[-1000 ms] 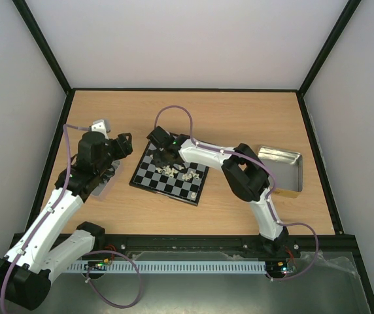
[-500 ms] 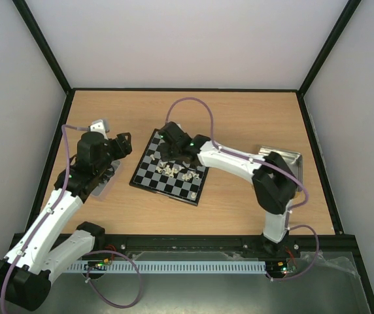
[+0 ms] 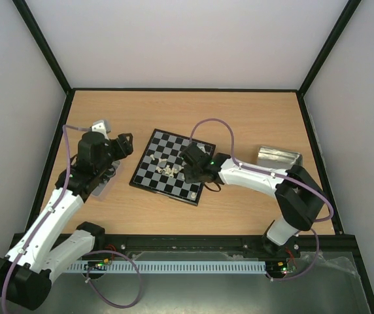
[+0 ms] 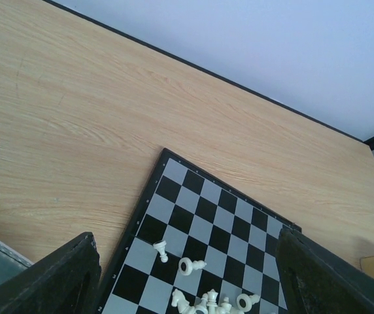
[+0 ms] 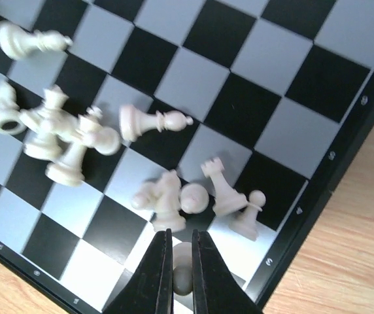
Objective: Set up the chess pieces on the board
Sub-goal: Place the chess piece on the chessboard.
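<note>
Low over board, right end effector clamped on white piece; left end effector apart, arm bent beside board.

Robotics lab test cell: bare wooden table, plain white walls, black frame rails, two bench-mounted robot arms.

Bright, even light falls from overhead; in the top view the arms cast only short, soft shadows on the bench. The left wrist view is sharp on the board, with its dark fingers blurred at the lower corners. In the right wrist view the chess pieces at left smear slightly, and the chess piece between the jaws looks soft
</note>
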Robot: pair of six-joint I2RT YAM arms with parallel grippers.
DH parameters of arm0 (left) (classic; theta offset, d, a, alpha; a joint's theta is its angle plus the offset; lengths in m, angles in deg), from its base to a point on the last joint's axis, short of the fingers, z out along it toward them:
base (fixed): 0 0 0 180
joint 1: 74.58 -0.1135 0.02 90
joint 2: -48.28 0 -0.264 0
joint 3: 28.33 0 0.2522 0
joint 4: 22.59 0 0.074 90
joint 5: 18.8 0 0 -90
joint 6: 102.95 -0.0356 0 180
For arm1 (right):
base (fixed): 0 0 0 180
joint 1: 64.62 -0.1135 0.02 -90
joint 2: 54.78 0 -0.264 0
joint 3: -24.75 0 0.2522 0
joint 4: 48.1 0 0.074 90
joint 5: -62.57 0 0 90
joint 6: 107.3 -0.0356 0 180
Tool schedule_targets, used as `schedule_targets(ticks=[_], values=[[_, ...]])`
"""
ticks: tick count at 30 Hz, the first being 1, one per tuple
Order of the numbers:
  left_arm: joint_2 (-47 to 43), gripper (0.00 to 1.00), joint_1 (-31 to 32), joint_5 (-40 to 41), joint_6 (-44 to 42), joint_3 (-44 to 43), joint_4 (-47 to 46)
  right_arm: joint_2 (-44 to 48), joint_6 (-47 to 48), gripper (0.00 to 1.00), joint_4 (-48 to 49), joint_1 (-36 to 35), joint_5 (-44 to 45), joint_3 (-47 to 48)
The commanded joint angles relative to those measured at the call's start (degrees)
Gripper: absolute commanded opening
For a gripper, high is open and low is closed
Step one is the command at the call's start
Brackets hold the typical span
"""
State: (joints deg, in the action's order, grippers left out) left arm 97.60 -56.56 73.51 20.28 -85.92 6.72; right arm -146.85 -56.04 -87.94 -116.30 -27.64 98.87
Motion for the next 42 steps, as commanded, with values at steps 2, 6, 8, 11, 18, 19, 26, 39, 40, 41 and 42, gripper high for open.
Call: schedule_targets(ticks=[2, 6, 8, 11, 18, 19, 26, 39, 40, 41, 42], values=[[0.7, 0.75, -0.3, -1.5, 0.8, 0.7, -2.0, 0.3, -2.7, 0.04, 0.3, -0.3, -1.0, -3.2], [0.8, 0.75, -0.3, -1.5, 0.7, 0.9, -2.0, -1.0, -3.0, 0.04, 0.2, -0.3, -1.8, -3.8], [1.0, 0.75, -0.3, -1.6, 0.8, 0.9, -2.0, -1.4, -3.1, 0.04, 0.0, -0.3, -2.0, -4.1], [1.1, 0.75, -0.3, -1.7, 0.9, 1.0, -2.1, -1.7, -3.1, 0.05, -0.3, -0.3, -2.5, -4.6], [1.0, 0.75, -0.3, -1.6, 0.9, 1.1, -1.9, -1.5, -3.2, 0.05, -0.2, -0.3, -4.8, -6.7], [1.0, 0.75, -0.3, -1.6, 1.0, 1.2, -1.9, -1.3, -3.2, 0.05, -0.1, -0.3, -4.9, -6.9], [1.1, 0.75, -0.4, -1.8, 1.1, 1.4, -2.1, -1.7, -3.4, 0.17, 0.1, -0.4, -4.0, -6.7], [3.3, 0.77, -0.4, -7.8, -0.3, -0.8, -0.8, 8.3, -6.2, 0.32, 2.3, -0.3, 7.0, -4.6], [4.2, 0.77, -0.3, -8.8, -0.5, -0.7, -0.6, 9.1, -6.4, 0.32, 3.8, -0.3, 7.5, -4.8], [5.5, 0.77, -0.2, -9.7, -0.6, -0.7, -0.1, 9.7, -6.5, 0.32, 5.6, -0.3, 7.9, -4.9], [6.8, 0.76, -0.2, -10.5, -0.5, -0.8, 0.3, 10.2, -6.6, 0.32, 7.2, -0.3, 8.2, -4.9]])
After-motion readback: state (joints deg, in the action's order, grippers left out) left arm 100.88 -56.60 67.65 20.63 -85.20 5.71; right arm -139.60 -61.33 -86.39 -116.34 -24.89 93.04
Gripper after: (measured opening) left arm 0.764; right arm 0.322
